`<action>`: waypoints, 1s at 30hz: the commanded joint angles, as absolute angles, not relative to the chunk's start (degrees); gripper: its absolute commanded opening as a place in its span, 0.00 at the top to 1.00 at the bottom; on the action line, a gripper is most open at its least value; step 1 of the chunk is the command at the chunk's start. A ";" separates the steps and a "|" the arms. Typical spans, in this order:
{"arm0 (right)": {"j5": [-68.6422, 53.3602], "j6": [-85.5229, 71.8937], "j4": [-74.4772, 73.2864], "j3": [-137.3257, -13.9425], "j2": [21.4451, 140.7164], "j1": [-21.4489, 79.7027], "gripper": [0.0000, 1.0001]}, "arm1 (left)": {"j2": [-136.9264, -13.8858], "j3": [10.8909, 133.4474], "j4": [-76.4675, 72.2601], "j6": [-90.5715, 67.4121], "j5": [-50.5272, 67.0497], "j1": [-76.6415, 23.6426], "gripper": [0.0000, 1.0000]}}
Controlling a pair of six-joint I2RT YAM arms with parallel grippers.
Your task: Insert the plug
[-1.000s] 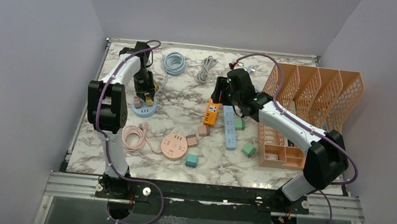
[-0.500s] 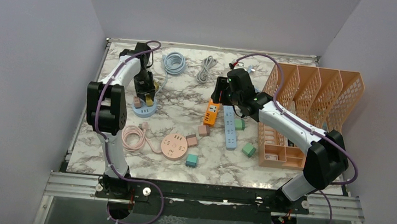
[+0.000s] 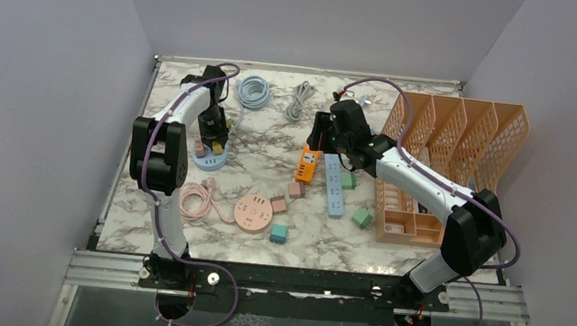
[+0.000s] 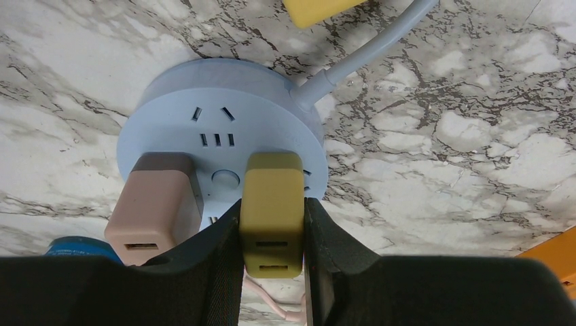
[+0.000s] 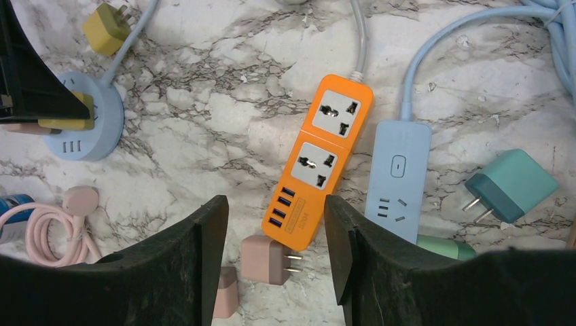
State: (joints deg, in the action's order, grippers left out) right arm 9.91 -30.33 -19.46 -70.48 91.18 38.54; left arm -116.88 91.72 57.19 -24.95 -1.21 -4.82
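A yellow plug (image 4: 272, 197) stands against the face of the round blue socket hub (image 4: 176, 102), next to a pink-brown plug (image 4: 155, 204) seated in the hub. My left gripper (image 4: 273, 204) is shut on the yellow plug, one black finger on each side. The plug's prongs are hidden beneath it. In the top view the left gripper (image 3: 212, 136) hangs over the hub (image 3: 211, 158) at the table's left. My right gripper (image 5: 275, 204) is open and holds nothing, hovering above the orange power strip (image 5: 319, 159).
A second yellow plug (image 5: 107, 28) lies beyond the hub. A blue power strip (image 3: 334, 185), a teal plug (image 5: 513, 183), a loose pink plug (image 5: 268, 260) and a round pink hub (image 3: 253, 211) lie mid-table. An orange file rack (image 3: 454, 147) stands at the right. Coiled cables (image 3: 253, 91) lie at the back.
The left arm's wrist has shifted slightly down while still gripping the yellow plug over the hub. The right arm has not moved.
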 commanded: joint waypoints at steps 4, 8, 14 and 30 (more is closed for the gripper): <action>11.50 -30.38 -18.72 -70.05 90.02 38.76 0.46 | -125.11 86.97 52.07 -24.46 -3.98 -4.49 0.82; 12.14 -29.84 -19.12 -71.05 89.71 38.76 0.44 | -120.90 91.14 54.54 -23.62 -2.36 -4.48 0.60; 13.60 -29.10 -21.82 -73.28 89.98 38.76 0.38 | -115.59 98.75 58.62 -22.17 1.44 -4.48 0.49; 11.97 -31.15 -29.04 -67.04 91.67 38.75 0.38 | -85.63 74.94 40.17 -21.66 11.73 -5.81 0.44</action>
State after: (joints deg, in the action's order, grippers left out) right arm 12.56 -29.71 -24.86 -69.30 90.74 38.54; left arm -95.09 86.70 52.18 -21.82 4.01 -4.84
